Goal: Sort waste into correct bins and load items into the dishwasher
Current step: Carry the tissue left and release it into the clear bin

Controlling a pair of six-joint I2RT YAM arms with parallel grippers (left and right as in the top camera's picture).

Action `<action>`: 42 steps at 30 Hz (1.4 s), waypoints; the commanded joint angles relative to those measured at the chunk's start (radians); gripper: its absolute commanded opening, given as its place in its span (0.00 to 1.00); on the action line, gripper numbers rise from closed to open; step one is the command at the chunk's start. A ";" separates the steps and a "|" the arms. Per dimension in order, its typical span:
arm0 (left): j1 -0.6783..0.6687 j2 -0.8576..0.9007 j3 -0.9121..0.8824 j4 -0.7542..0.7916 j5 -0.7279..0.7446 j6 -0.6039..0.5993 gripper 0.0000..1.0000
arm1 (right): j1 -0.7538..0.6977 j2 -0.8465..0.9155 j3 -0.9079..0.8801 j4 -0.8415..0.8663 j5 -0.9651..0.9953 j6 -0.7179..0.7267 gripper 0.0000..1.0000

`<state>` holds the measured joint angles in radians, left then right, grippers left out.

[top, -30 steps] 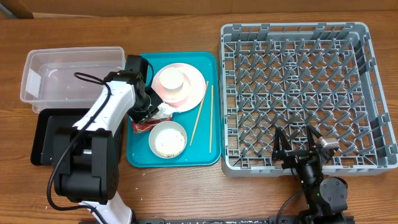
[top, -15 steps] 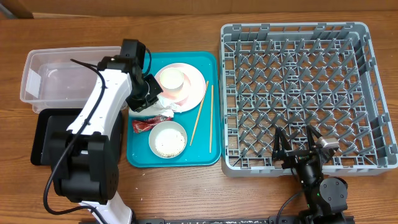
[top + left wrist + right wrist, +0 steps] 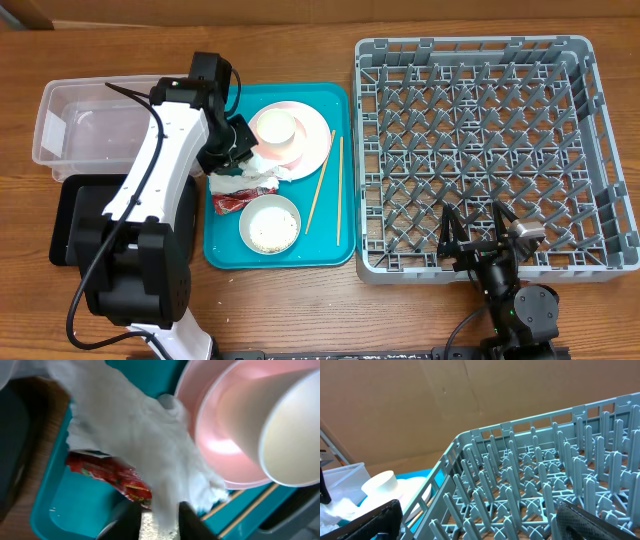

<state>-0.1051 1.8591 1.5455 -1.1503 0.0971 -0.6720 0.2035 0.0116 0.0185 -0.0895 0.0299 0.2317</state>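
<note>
White crumpled tissue is pinched between the two fingers of the left end effector, seen close up in the left wrist view. A red wrapper lies on the teal tray, just beside the white bowl, in which rice grains are scattered.

Just to the right of the wrapper, a pink plate is seen on the same tray, with a small pink bowl on it and a white cup set inside that bowl. Two wooden chopsticks lie along the tray's right side, one leaning on the plate's edge.

To the left, on the wooden table, a clear plastic tub and a black tray are placed one behind the other.

At the right, the right end effector is held with its fingers spread apart, gripping nothing, over the near edge of the grey dish rack.
</note>
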 commanded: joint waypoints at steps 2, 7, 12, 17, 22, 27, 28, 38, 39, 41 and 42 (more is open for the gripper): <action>0.002 -0.028 -0.091 0.053 -0.056 -0.006 0.43 | -0.004 -0.009 -0.010 0.008 -0.002 -0.004 1.00; 0.002 -0.028 -0.185 0.197 -0.056 -0.016 0.64 | -0.004 -0.009 -0.010 0.008 -0.002 -0.004 1.00; 0.002 -0.028 -0.196 0.226 -0.057 -0.053 0.74 | -0.004 -0.009 -0.010 0.008 -0.002 -0.004 1.00; 0.002 -0.028 -0.196 0.208 -0.056 -0.090 0.83 | -0.004 -0.009 -0.010 0.008 -0.002 -0.004 1.00; 0.002 -0.028 -0.198 0.175 -0.055 -0.158 0.81 | -0.004 -0.009 -0.010 0.008 -0.002 -0.004 1.00; 0.002 -0.028 -0.229 0.190 -0.056 -0.237 0.76 | -0.004 -0.009 -0.010 0.008 -0.002 -0.004 1.00; 0.002 -0.028 -0.242 0.206 -0.056 -0.243 0.76 | -0.004 -0.009 -0.010 0.008 -0.002 -0.004 1.00; 0.010 -0.029 -0.325 0.365 -0.052 -0.245 0.45 | -0.004 -0.009 -0.010 0.008 -0.002 -0.004 1.00; 0.010 -0.029 -0.323 0.367 -0.052 -0.245 0.37 | -0.004 -0.009 -0.010 0.008 -0.002 -0.004 1.00; 0.010 -0.029 -0.323 0.367 -0.052 -0.245 0.20 | -0.004 -0.009 -0.010 0.008 -0.002 -0.004 1.00; 0.010 -0.029 -0.323 0.366 -0.052 -0.245 0.16 | -0.004 -0.009 -0.010 0.008 -0.002 -0.004 1.00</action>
<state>-0.1032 1.8549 1.2373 -0.7837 0.0479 -0.9123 0.2035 0.0116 0.0185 -0.0895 0.0296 0.2314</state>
